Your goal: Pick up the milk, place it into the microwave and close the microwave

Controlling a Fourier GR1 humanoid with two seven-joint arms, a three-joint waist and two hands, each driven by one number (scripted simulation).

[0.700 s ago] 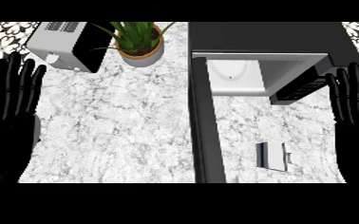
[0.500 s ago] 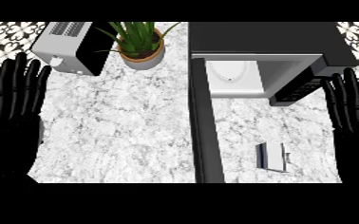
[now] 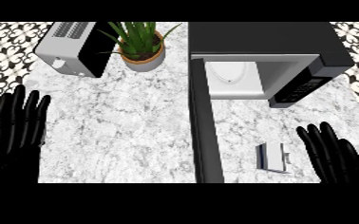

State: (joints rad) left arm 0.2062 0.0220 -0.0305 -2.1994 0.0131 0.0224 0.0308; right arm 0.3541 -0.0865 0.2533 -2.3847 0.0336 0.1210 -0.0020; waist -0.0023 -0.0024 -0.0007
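A marble worktop [image 3: 126, 137] carries a toaster [image 3: 70, 47] at far left and a potted plant [image 3: 142, 45] just right of it. At far right the microwave [image 3: 280, 52] stands open — its door [image 3: 204, 128] swung out towards the near edge. The milk [image 3: 273, 157] lies near right, just beside the right hand [image 3: 329, 154], fingers straight. The left hand [image 3: 21, 123] rests flat at the left edge — fingers straight too.

A small milk carton [image 3: 273, 157] lies on the counter's front right part, near its front edge. The black microwave [image 3: 270, 52] stands at the back right, its door [image 3: 205, 128] swung wide open toward the front.
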